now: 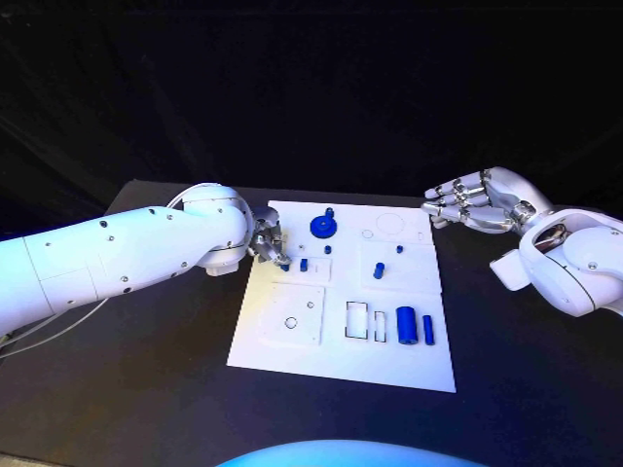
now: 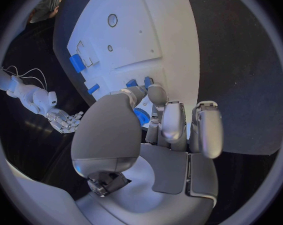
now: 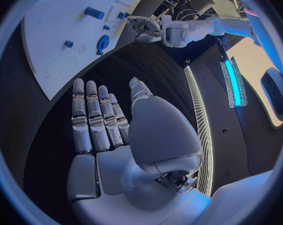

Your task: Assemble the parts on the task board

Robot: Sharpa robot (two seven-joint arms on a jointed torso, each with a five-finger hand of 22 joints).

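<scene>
- The task board [image 1: 343, 336] is lying flat in the middle of the black tabletop [image 1: 143, 389], a white plate with shallow outlined recesses and small round holes.
- The left hand [image 1: 269, 241] is working at the board's left edge, fingers curled down around a small blue part [image 2: 141, 116]; in the left wrist view the part is sitting between the fingertips, so I am reading it as pinched, though the contact itself is partly hidden.
- The right hand [image 1: 474, 204] is hovering off the board's far right corner, holding nothing, fingers apart and fairly straight in its own wrist view.
- Other parts are standing or lying on the board: a round blue disc piece [image 1: 323, 228] near the far edge, short pegs [image 1: 378, 269] in the middle, and a larger blue cylinder [image 1: 407, 325] lying beside a slimmer blue piece [image 1: 428, 328] toward the near right.
- Handling, as a judgement: the parts are looking like small, rigid, light pieces with smooth faces, so they are likely slipping or tipping easily; a fingertip pinch across the sides, near the middle of a peg's length, is seeming the safest hold. The cylinder may be rolling if nudged.
- The board is thin and unclamped as far as I can tell, so pressing sideways could be shifting it.
- The room beyond the tabletop is staying dark, with black drapes behind.
</scene>
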